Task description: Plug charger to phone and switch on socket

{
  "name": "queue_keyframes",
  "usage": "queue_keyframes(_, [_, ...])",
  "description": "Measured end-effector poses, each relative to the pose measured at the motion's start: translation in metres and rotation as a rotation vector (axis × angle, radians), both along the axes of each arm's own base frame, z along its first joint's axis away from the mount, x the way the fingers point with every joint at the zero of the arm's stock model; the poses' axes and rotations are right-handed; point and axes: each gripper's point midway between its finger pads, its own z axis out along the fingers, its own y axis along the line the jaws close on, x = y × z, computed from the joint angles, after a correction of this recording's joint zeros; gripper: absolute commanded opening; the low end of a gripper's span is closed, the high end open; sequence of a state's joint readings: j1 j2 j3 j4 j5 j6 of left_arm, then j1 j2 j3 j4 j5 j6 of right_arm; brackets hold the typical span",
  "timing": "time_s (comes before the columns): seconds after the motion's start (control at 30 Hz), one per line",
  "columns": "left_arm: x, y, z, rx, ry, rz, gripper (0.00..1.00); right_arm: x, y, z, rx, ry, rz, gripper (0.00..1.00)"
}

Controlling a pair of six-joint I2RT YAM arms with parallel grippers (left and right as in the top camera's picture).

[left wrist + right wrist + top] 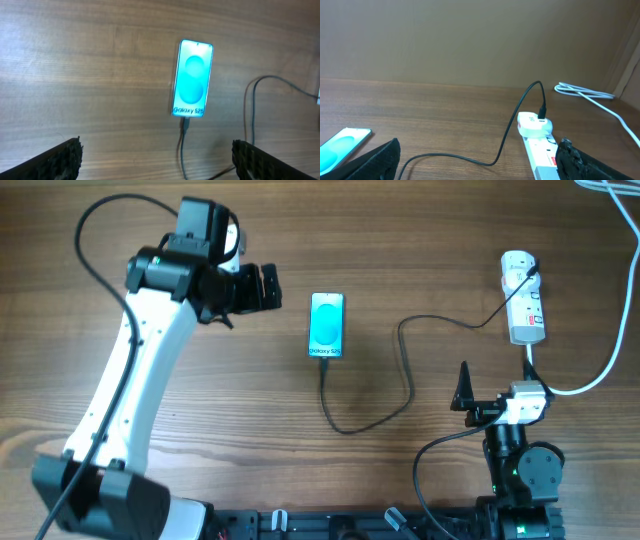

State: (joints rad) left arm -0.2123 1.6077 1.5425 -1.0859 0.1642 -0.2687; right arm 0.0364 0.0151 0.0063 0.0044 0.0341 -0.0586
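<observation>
The left tool [156, 147] is open wide and holds nothing. Its white arm reaches far out over the brown wooden table [420, 240]. Seen from above, the small flat phone with the bright blue-green screen [326, 325] lies at the tool's 3 o'clock. The thin black charger cable [182, 145] looks plugged into the phone's 6 o'clock end. The right tool [480, 150] is open too, on a folded arm. I think the long white socket strip [523, 300], at its 1 o'clock, gets switched on next with a careful press.
</observation>
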Motion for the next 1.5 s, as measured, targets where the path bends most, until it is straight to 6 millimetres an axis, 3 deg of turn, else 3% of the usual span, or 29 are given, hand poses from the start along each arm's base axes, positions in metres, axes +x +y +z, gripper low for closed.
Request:
queue_keyframes(0.13, [-0.017, 0.006, -0.007, 0.0, -0.045, 0.005, 1.0, 0.0, 0.0, 0.0, 0.0, 0.0, 0.0, 1.0])
queue_keyframes(0.3, [-0.054, 0.013, -0.032, -0.003, -0.04, 0.003, 1.0, 0.0, 0.0, 0.0, 0.0, 0.0, 0.0, 1.0])
queue_keyframes(0.6, [-0.094, 0.013, -0.043, -0.085, -0.218, -0.022, 1.0, 0.0, 0.0, 0.0, 0.0, -0.002, 0.0, 1.0])
queue_keyframes(0.8, [-0.122, 0.037, -0.066, -0.087, -0.269, 0.049, 1.0, 0.0, 0.0, 0.0, 0.0, -0.002, 0.0, 1.0])
queue_keyframes(1.07, [-0.135, 0.045, -0.058, -0.113, -0.475, 0.063, 1.0, 0.0, 0.0, 0.0, 0.0, -0.002, 0.001, 1.0])
queue_keyframes(1.33, [-0.148, 0.049, -0.013, -0.127, -0.721, 0.052, 1.0, 0.0, 0.0, 0.0, 0.0, -0.002, 0.0, 1.0])
queue_keyframes(1.5, [-0.151, 0.051, -0.024, -0.125, -0.746, 0.058, 1.0, 0.0, 0.0, 0.0, 0.0, -0.002, 0.0, 1.0])
